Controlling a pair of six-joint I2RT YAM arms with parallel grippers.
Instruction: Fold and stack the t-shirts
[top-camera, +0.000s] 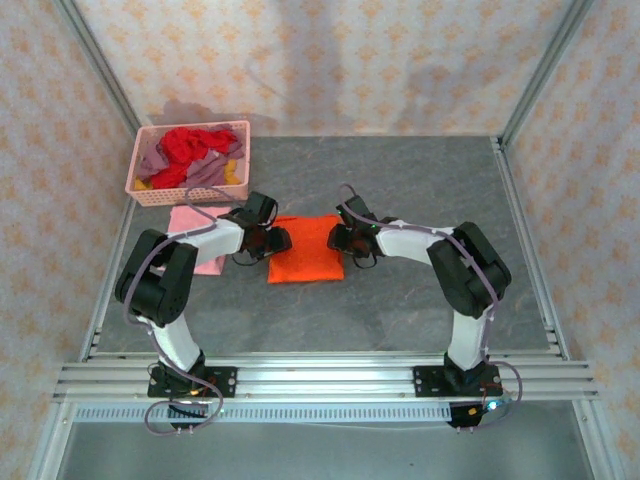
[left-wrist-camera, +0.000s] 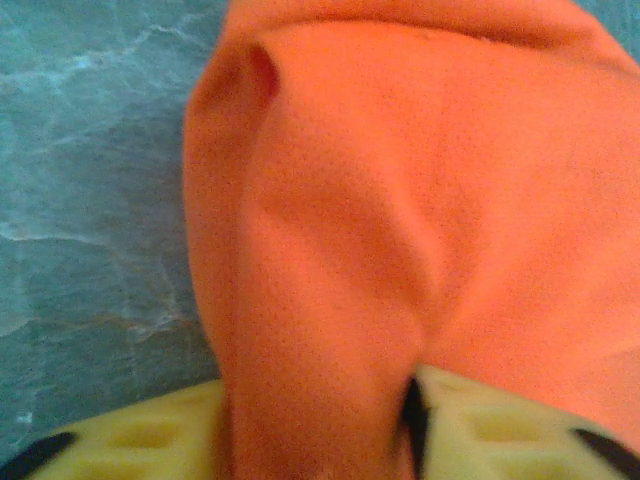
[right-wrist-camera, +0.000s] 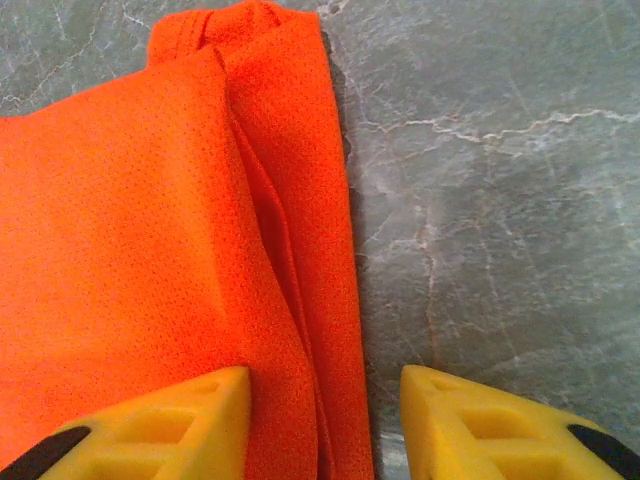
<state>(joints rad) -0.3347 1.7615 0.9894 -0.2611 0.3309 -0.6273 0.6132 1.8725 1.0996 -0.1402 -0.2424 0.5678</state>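
A folded bright orange t-shirt lies mid-table between my two grippers. At its left edge my left gripper is closing on it. In the left wrist view a raised fold of the orange cloth fills the gap between the yellow fingers of that gripper. My right gripper is at the shirt's right edge. In the right wrist view this gripper stands open astride the layered orange hem; its right finger is over bare table. A folded light pink t-shirt lies partly under the left arm.
A pink lattice basket at the back left holds red, mauve and yellow t-shirts in a heap. Grey marbled tabletop stretches to the right and back. Metal frame rails edge the table.
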